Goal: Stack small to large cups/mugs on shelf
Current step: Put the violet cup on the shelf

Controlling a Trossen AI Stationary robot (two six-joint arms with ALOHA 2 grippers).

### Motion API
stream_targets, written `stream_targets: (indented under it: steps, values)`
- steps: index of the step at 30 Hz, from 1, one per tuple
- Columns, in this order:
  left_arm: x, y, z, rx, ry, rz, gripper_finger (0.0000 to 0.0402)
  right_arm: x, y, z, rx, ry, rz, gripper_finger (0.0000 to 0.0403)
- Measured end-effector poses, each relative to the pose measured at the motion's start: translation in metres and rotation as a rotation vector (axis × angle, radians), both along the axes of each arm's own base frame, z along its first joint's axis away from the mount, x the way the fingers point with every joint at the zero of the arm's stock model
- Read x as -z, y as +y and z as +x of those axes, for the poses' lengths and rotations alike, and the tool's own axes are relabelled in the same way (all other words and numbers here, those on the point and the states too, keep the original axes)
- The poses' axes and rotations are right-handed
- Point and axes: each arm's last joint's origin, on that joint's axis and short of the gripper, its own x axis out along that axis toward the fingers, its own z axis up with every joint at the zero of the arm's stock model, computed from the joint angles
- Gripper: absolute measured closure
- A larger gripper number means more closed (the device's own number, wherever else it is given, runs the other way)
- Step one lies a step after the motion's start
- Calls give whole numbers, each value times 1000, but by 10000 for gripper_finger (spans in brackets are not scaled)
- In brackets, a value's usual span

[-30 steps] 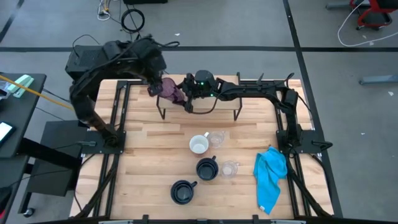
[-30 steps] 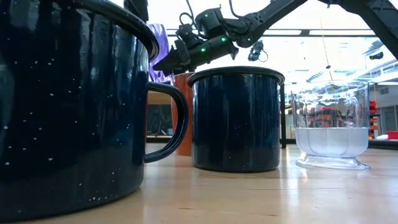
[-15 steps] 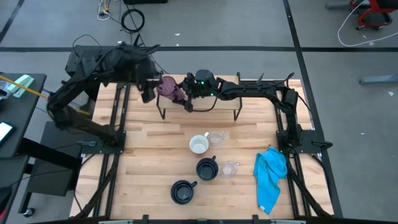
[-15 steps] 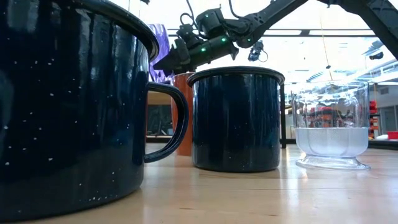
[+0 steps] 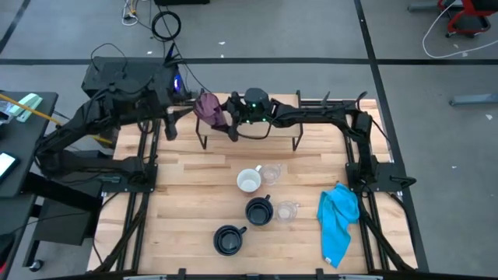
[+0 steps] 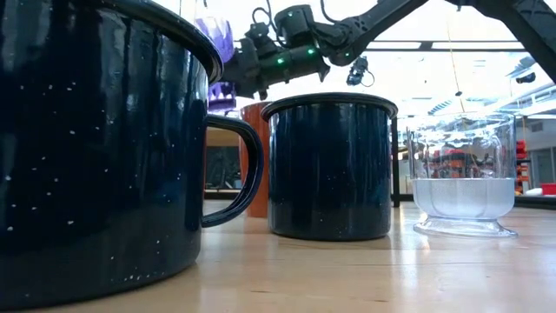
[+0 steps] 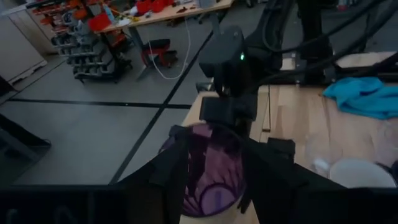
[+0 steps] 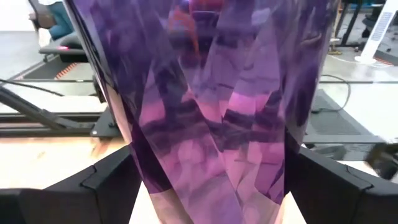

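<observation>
The purple tumbler point(image 5: 208, 108) hangs in the air over the left end of the shelf point(image 5: 280, 130), at the far side of the bench point(image 5: 187, 210). The right gripper point(image 5: 228, 119) has its jaws pinching the tumbler across its faceted wall; the right wrist view shows a dark finger on each side of it. Held tilted and clear of the plank, it looks ready to be set down as the largest piece, the base of the stack. The left gripper point(image 5: 170, 129) is close to the tumbler's open end, off the shelf's left end, jaws part open and holding nothing.

The other pieces wait near the bench's middle: the orange-brown mug point(image 5: 249, 181) touching one clear glass point(image 5: 271, 173), a navy mug point(image 5: 258, 211) beside the second glass point(image 5: 287, 211), and another navy mug point(image 5: 228, 239) nearest the front. A blue cloth point(image 5: 338, 218) lies crumpled on the right.

The bench is pale butcher-block. Around it is grey floor with dark lines and cables; the left wrist view shows red and orange gear on racks beyond.
</observation>
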Motion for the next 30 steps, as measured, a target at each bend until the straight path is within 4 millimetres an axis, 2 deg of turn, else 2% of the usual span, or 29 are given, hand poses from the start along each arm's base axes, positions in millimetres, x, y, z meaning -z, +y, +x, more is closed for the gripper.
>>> stream_targets:
  steps: [4, 9, 18, 27, 30]
  values:
    - [9, -3, -9, -2, -15, -1, 248, 6, 7, 6, -19, -11, -1, 53]
    - [12, -7, -20, -6, -60, -12, 257, 5, 7, 8, -9, -49, -8, 54]
    - [14, -13, -34, 3, -112, 1, 267, 15, 4, 12, 8, -48, 16, 54]
    - [14, -16, -34, 95, -126, -30, 268, 32, 4, 21, 8, -87, 33, 54]
    - [14, -16, -34, 112, -123, -26, 269, 32, 4, 22, 14, -90, 31, 54]
